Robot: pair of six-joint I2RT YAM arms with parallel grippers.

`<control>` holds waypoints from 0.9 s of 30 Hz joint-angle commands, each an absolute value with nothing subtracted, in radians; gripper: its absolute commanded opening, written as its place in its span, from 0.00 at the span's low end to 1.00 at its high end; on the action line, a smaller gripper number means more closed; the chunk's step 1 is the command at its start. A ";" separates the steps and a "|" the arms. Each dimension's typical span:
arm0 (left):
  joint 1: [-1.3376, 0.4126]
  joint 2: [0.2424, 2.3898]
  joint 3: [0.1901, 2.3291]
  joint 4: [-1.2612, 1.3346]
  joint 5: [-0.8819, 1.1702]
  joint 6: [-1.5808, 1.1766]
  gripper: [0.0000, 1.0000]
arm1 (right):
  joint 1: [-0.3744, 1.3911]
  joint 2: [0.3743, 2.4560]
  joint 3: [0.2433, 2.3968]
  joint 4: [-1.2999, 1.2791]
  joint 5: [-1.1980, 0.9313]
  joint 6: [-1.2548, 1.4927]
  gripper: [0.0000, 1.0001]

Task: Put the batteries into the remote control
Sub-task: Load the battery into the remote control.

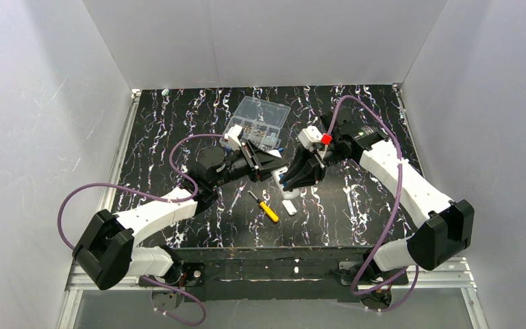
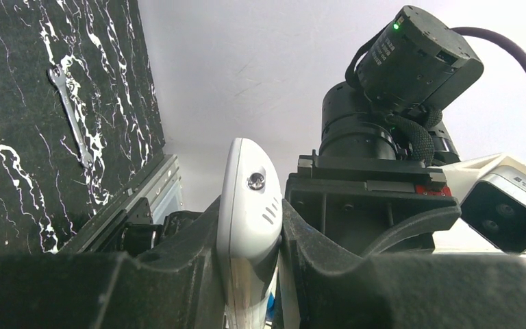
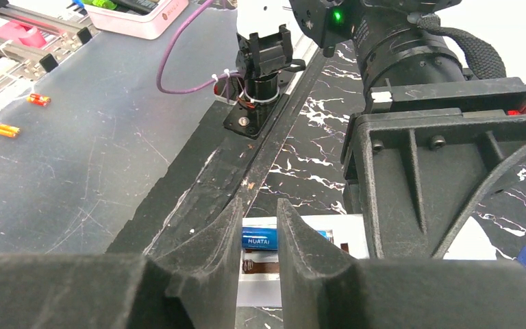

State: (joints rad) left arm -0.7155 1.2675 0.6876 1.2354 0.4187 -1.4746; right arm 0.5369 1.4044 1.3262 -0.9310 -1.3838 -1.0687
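My left gripper [image 1: 268, 164] is shut on the white remote control [image 1: 277, 179], whose rounded end [image 2: 246, 185] sticks up between the black fingers [image 2: 178, 274]. The right gripper [image 1: 289, 181] points down at the remote from the right. In the right wrist view its jaws [image 3: 259, 205] stand narrowly apart with nothing clamped between them. Just beyond the tips a blue battery [image 3: 259, 238] lies crosswise in the remote's [image 3: 315, 226] open compartment. Below it is a slot with a metal spring [image 3: 259, 264]. Whether the fingertips touch the battery I cannot tell.
A yellow-handled screwdriver [image 1: 265, 207] and a small white cover piece [image 1: 289, 206] lie on the black marbled table in front of the grippers. A clear compartment box [image 1: 258, 120] stands behind them. A small wrench [image 2: 72, 116] lies on the table. White walls enclose three sides.
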 commanded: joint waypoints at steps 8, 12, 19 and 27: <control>-0.727 1.215 0.810 1.441 0.446 -1.545 0.00 | 0.534 1.387 1.222 -0.772 -1.233 -0.984 0.27; -0.727 1.215 0.812 1.448 0.442 -1.550 0.00 | 0.534 1.379 1.202 -0.730 -1.215 -0.955 0.27; -0.727 1.213 0.820 1.450 0.442 -1.553 0.00 | 0.534 1.376 1.177 -0.644 -1.191 -0.899 0.27; -0.727 1.208 0.824 1.456 0.449 -1.559 0.00 | 0.534 1.403 1.187 -0.602 -1.187 -0.869 0.27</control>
